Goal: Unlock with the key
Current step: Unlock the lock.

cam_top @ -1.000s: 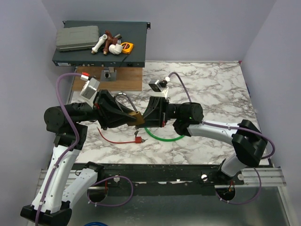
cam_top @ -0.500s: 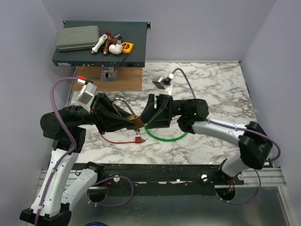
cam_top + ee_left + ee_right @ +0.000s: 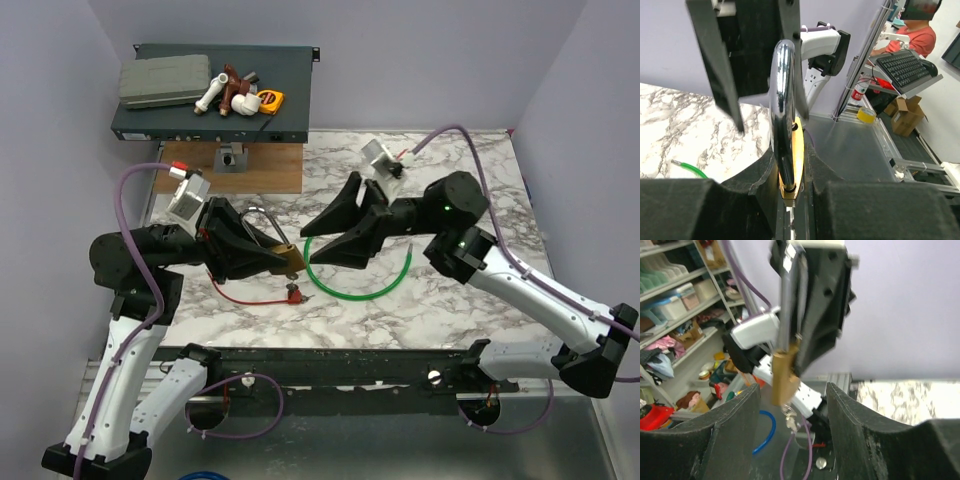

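**A purple room around a marble table**

The marble table (image 3: 470,180) is white with grey swirls. Plain purple walls (image 3: 420,60) stand behind it and on both sides. At the table's far left corner sits a flat dark box (image 3: 290,95). A brown wooden board (image 3: 270,172) lies just in front of the box. A grey metal sheet (image 3: 400,455) lies below the table's near edge. Past that edge are a black keyboard (image 3: 902,67), brown cardboard boxes (image 3: 905,119) and shelves (image 3: 675,290) full of bins. The light is bright and even.
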Tool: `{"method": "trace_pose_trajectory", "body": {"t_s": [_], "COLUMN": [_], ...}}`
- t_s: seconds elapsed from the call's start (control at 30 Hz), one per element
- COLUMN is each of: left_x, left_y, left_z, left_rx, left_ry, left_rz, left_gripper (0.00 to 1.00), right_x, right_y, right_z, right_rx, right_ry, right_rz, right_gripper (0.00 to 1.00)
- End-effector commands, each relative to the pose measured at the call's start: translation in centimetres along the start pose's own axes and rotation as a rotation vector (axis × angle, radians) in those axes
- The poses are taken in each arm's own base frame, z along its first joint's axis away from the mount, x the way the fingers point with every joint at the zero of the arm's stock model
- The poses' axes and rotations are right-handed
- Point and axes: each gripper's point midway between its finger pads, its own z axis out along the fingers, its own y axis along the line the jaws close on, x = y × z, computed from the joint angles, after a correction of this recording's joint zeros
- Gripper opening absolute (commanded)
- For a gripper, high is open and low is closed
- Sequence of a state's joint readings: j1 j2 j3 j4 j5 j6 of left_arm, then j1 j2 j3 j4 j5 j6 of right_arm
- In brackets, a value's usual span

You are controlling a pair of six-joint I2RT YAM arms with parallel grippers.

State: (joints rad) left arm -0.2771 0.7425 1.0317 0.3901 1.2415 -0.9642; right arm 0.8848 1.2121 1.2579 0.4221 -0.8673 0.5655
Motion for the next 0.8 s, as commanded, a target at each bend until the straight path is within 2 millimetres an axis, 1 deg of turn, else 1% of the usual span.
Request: {"method": "trace_pose_trajectory", "body": {"t_s": [0.0,0.07,0.17,0.27,0.33,0.43,0.53,0.63,0.77], "left_x": [-1.4,-1.4,-1.3,-1.0,-0.8,-0.5,-0.1,0.5,1.3], "left_y": [0.9,1.3,1.6,2.1,2.5,3.0,3.4,3.7,4.1], "left_z": [0.3,0.3,0.3,0.2,0.1,0.0,-0.1,-0.2,-0.4], "left_rx": [-0.043,-0.051,-0.060,-0.076,-0.086,-0.104,-0.116,-0.120,-0.123], "left_ry": [-0.053,-0.056,-0.059,-0.061,-0.062,-0.064,-0.061,-0.055,-0.044], "left_rz": [0.031,0.024,0.021,0.012,0.007,0.000,-0.005,-0.013,-0.019], "left_gripper": [0.00,0.00,0.00,0.00,0.00,0.00,0.00,0.00,0.00], "right_x": [5.2,5.2,4.9,4.7,4.7,4.4,4.2,4.1,4.3], "right_y": [-3.1,-3.1,-3.2,-3.2,-3.3,-3.8,-4.4,-4.6,-5.1], "right_z": [0.4,0.8,1.2,1.2,1.2,1.1,1.1,1.2,0.9], "right_rx": [0.100,0.105,0.109,0.121,0.133,0.163,0.197,0.208,0.249], "right_ry": [0.118,0.120,0.106,0.091,0.081,0.061,0.042,0.023,0.010], "right_rz": [0.046,0.035,0.022,0.013,0.010,0.005,0.010,0.011,0.023], "right_gripper": [0.56,0.55,0.49,0.45,0.40,0.28,0.22,0.16,0.01]}}
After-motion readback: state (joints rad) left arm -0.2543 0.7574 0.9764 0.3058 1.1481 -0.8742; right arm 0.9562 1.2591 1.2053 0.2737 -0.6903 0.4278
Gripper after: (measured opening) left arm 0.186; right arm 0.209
